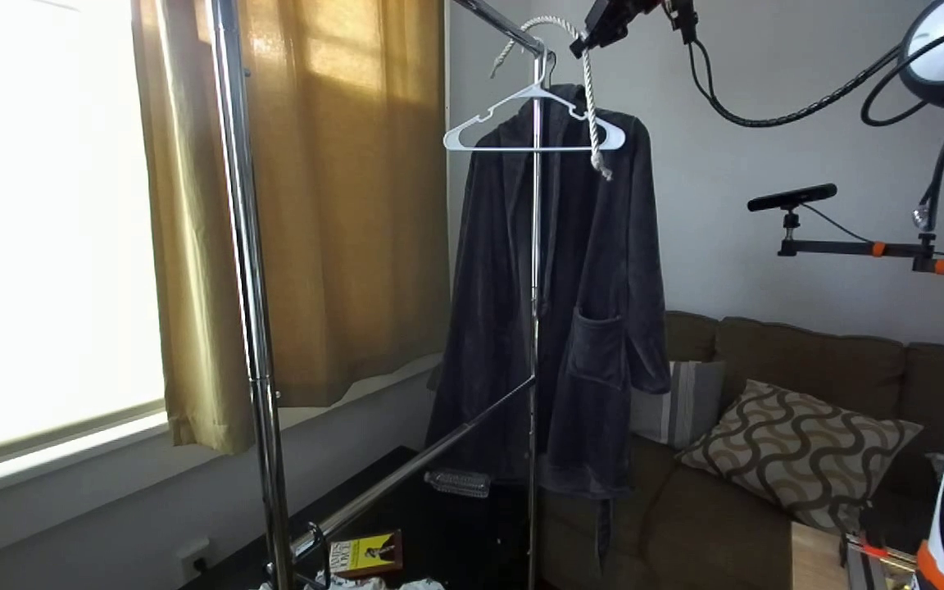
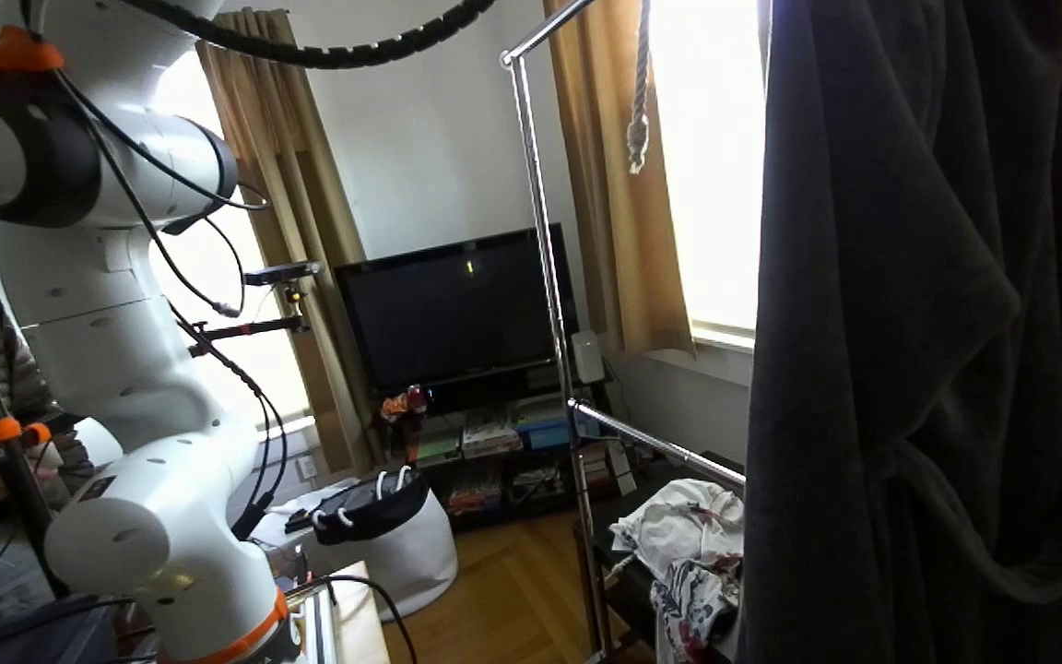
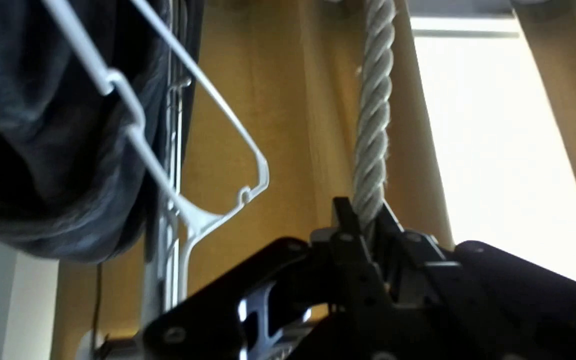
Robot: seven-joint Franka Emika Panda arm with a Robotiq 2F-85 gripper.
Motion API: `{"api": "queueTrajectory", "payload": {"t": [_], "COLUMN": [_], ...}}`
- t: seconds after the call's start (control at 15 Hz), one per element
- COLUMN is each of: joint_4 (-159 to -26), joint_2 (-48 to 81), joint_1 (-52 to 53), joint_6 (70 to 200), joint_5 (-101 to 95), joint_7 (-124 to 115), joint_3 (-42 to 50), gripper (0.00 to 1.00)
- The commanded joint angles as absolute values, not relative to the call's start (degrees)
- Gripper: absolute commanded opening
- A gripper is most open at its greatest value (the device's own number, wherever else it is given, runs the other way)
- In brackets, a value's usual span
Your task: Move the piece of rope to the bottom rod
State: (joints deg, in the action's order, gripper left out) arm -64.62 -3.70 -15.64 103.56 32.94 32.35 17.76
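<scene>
Standing beside the amber curtain (image 1: 349, 229), the garment rack (image 1: 256, 328) has a dark robe (image 1: 480, 287) at one end and the bottom rod (image 1: 406, 473) low down. Near the white hanger (image 3: 196, 220), well above that rod, the gripper (image 3: 365, 216) pinches the white rope (image 3: 375, 100) between nearly closed fingers (image 3: 343, 215).

In an exterior view, the vantage lay close to the rack (image 1: 244, 246), looking along the wall-side edge of the bench (image 1: 464, 533) past its far corner to the sofa (image 1: 808, 352). In an exterior view, it lay just beside the robe (image 2: 872, 304), facing the television (image 2: 457, 309). The wrist view, upside down and near the rope (image 3: 375, 100), looked past the end effector (image 3: 366, 215) to a curtain (image 3: 258, 100). Both exterior views shared rack, robe, rope and bench.
</scene>
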Motion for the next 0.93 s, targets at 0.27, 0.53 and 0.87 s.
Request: {"api": "queueTrajectory", "payload": {"t": [0.27,0.53,0.87], "joint_4": [-89.43,-101.15,-99.45], "joint_2": [-8.51,-8.79,-5.4], "joint_1": [-12.65,-10.79,-9.67], "joint_6": [107.1,106.15,104.27], "joint_5": [7.93,-2.46,-4.61], "joint_7": [30.63,27.91,26.27], "joint_3": [9.43,8.15,8.61], "gripper": [0.03,0.03,0.11]}}
